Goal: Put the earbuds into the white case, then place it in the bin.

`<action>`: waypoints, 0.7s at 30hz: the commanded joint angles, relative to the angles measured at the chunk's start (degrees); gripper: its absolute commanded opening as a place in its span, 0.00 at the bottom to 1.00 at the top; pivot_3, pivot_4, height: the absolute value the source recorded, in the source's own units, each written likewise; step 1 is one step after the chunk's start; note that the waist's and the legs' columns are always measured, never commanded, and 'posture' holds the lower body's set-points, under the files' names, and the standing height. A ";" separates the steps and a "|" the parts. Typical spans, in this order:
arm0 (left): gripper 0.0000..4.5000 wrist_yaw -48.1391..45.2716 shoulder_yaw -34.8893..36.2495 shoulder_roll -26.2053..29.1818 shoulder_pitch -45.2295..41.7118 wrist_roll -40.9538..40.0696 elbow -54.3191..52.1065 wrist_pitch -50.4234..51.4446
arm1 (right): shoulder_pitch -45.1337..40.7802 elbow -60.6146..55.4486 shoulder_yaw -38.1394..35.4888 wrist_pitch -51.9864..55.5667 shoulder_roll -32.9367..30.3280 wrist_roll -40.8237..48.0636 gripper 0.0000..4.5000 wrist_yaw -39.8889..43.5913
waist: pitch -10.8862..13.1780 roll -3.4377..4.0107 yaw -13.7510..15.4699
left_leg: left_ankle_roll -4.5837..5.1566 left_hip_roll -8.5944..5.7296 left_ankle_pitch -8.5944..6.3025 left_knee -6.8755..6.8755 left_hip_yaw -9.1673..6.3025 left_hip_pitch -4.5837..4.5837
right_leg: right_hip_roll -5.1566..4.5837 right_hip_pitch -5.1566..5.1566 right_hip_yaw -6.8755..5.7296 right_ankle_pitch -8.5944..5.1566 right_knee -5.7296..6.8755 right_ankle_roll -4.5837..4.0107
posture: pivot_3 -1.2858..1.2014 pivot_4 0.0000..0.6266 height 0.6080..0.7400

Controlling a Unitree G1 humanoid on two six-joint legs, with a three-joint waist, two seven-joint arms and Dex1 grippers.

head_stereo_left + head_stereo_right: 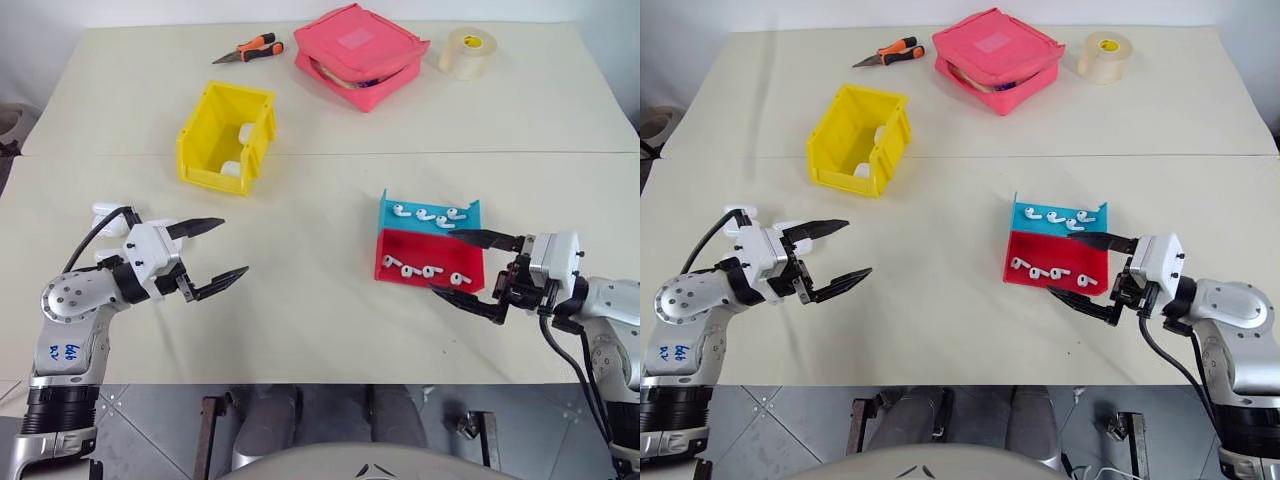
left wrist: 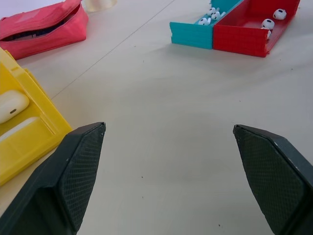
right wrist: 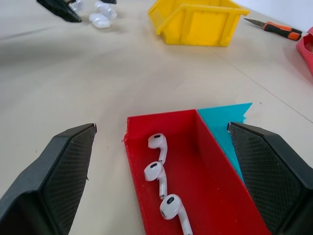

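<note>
Several white earbuds lie in a red tray (image 1: pixel 420 248) and a blue tray (image 1: pixel 470 212) on the right of the table; the earbuds (image 3: pixel 157 171) in the red tray sit just ahead of my right gripper (image 1: pixel 442 262), which is open and empty. My left gripper (image 1: pixel 234 245) hovers open and empty over bare table on the left. A white case (image 1: pixel 105 213) rests on the table behind its wrist. The yellow bin (image 1: pixel 205 130) stands farther back on the left, with two white cases (image 2: pixel 11 105) inside it.
At the back of the table are a pink zippered pouch (image 1: pixel 360 52), a roll of tape (image 1: pixel 467 52) and orange-handled pliers (image 1: pixel 250 49). Bare tabletop lies between the two grippers.
</note>
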 commanded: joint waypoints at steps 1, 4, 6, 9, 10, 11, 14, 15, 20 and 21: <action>0.99 1.65 1.07 -0.36 0.23 -0.18 -2.06 -0.10 | -1.44 0.79 0.55 -1.45 0.58 -0.24 1.00 0.36 | 0.00 0.00 -0.03 | 0.00 0.00 0.00 0.00 0.00 0.00 | 0.00 0.00 0.00 0.00 0.00 0.00 | 0.52 0.24 1.00; 0.99 4.78 2.92 -0.79 2.67 -0.66 -4.32 1.68 | -3.88 1.53 2.33 -1.47 1.78 -0.29 1.00 0.40 | 0.00 0.00 -0.12 | 0.01 0.00 -0.01 0.00 0.00 0.00 | -0.01 0.00 0.02 0.00 -0.01 0.00 | 0.52 0.24 1.00; 0.99 7.79 5.67 -1.57 6.29 -2.02 -7.41 3.85 | -5.95 1.50 4.16 -1.19 3.12 -0.26 1.00 0.48 | 0.00 0.00 -0.35 | -0.02 0.05 -0.03 -0.04 0.03 0.01 | 0.02 -0.04 0.04 0.00 -0.02 0.00 | 0.52 0.24 1.00; 0.99 13.59 10.89 -4.16 12.89 -3.06 -12.59 6.28 | -9.19 0.81 7.19 -0.60 5.71 0.15 1.00 0.44 | 0.01 -0.01 -0.31 | -0.09 0.20 -0.08 -0.10 0.08 0.02 | 0.13 -0.09 0.09 0.00 -0.05 -0.01 | 0.52 0.24 1.00; 0.99 15.00 12.03 -4.88 14.58 -3.26 -14.03 6.93 | -9.81 0.58 7.75 -0.55 6.35 0.24 1.00 0.41 | 0.02 -0.03 -0.24 | -0.09 0.24 -0.09 -0.09 0.08 0.02 | 0.15 -0.09 0.08 -0.01 -0.06 -0.02 | 0.52 0.24 1.00; 0.99 17.42 13.95 -6.56 17.37 -3.16 -15.95 7.34 | -11.20 0.45 8.99 -0.66 7.58 0.18 1.00 0.31 | 0.02 -0.03 -0.22 | -0.11 0.26 -0.09 -0.07 0.08 0.01 | 0.17 -0.09 0.08 -0.01 -0.08 -0.03 | 0.52 0.24 1.00; 0.99 25.12 19.51 -12.60 25.93 -2.70 -21.15 8.90 | -14.71 0.02 12.07 -1.40 11.27 -0.14 1.00 0.05 | 0.03 -0.06 -0.18 | -0.14 0.31 -0.12 -0.03 0.10 0.01 | 0.21 -0.07 0.11 -0.01 -0.11 -0.03 | 0.52 0.24 1.00; 0.99 27.37 20.95 -14.55 28.32 -2.48 -22.32 9.56 | -15.46 -0.12 12.73 -1.96 12.33 -0.28 1.00 0.09 | 0.04 -0.07 -0.12 | -0.13 0.35 -0.17 0.00 0.12 0.03 | 0.24 -0.05 0.13 -0.02 -0.10 -0.03 | 0.52 0.24 1.00; 0.99 37.30 24.95 -20.84 34.68 -2.73 -26.56 15.43 | -17.92 0.51 14.35 -4.59 14.94 -0.67 1.00 0.82 | 0.07 -0.15 1.18 | -0.22 0.48 -0.23 0.09 0.09 0.03 | 0.45 -0.03 0.14 -0.06 -0.27 -0.13 | 0.52 0.24 1.00; 0.99 38.44 25.21 -21.38 34.85 -2.89 -27.14 16.31 | -18.07 0.71 14.36 -4.79 15.02 -0.63 1.00 0.94 | 0.08 -0.18 1.40 | -0.24 0.52 -0.23 0.10 0.10 0.03 | 0.48 -0.03 0.15 -0.06 -0.28 -0.13 | 0.52 0.24 1.00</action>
